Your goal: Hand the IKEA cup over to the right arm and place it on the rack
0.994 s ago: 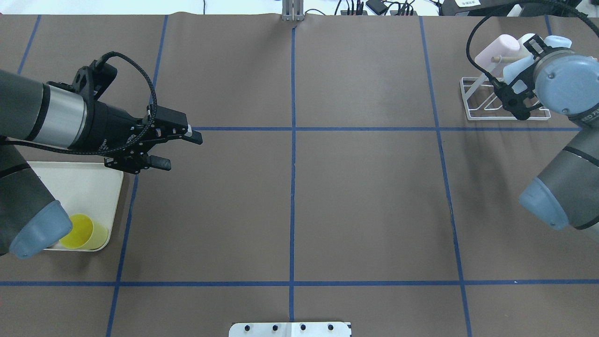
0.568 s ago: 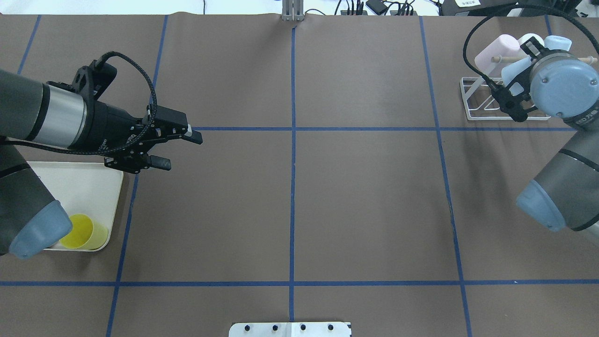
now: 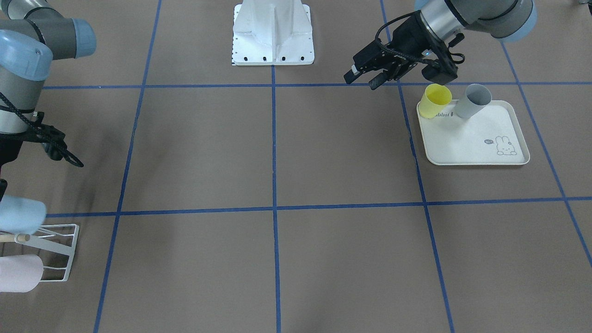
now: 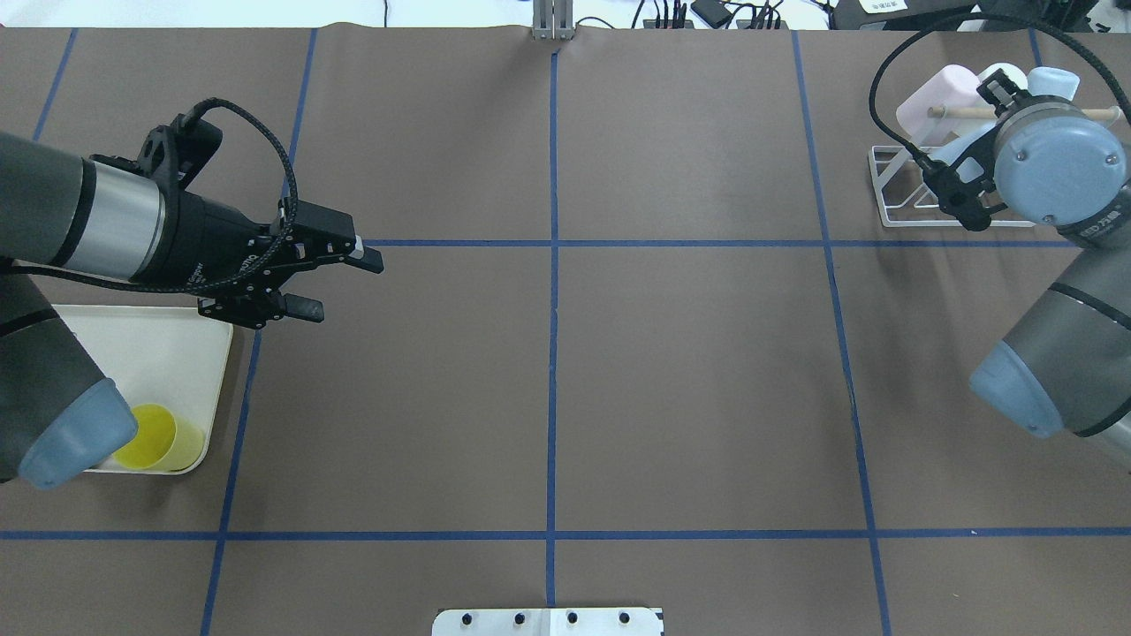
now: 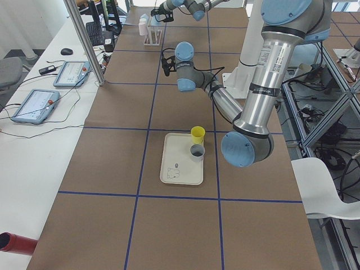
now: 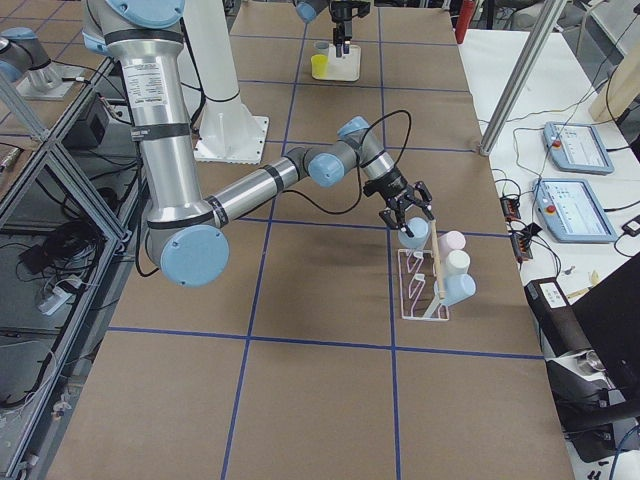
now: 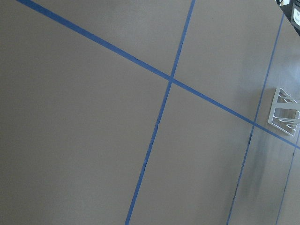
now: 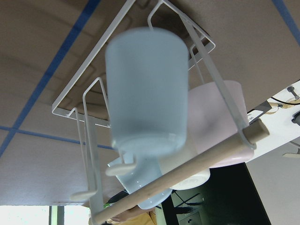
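Note:
A light blue cup (image 8: 145, 93) hangs upside down on a prong of the white wire rack (image 8: 84, 84), close in front of the right wrist camera. The rack (image 4: 892, 190) stands at the table's far right and also carries a pink cup (image 4: 937, 93) and other pale cups. My right gripper (image 6: 405, 218) hovers just above the light blue cup (image 6: 410, 238); it is mostly open, and I cannot tell whether its fingers are moving. My left gripper (image 4: 345, 284) is open and empty beside the tray (image 4: 159, 353). A yellow cup (image 3: 435, 101) and a grey cup (image 3: 475, 99) stand on that tray.
The cream rabbit-print tray (image 3: 471, 148) lies at the table's left side near my left arm. Blue tape lines cross the brown table cover (image 4: 689, 371). The robot's white base plate (image 3: 273, 32) sits at the near middle edge.
My right wrist has hardly moved and is still over the rack. The left arm and its open gripper have not moved.

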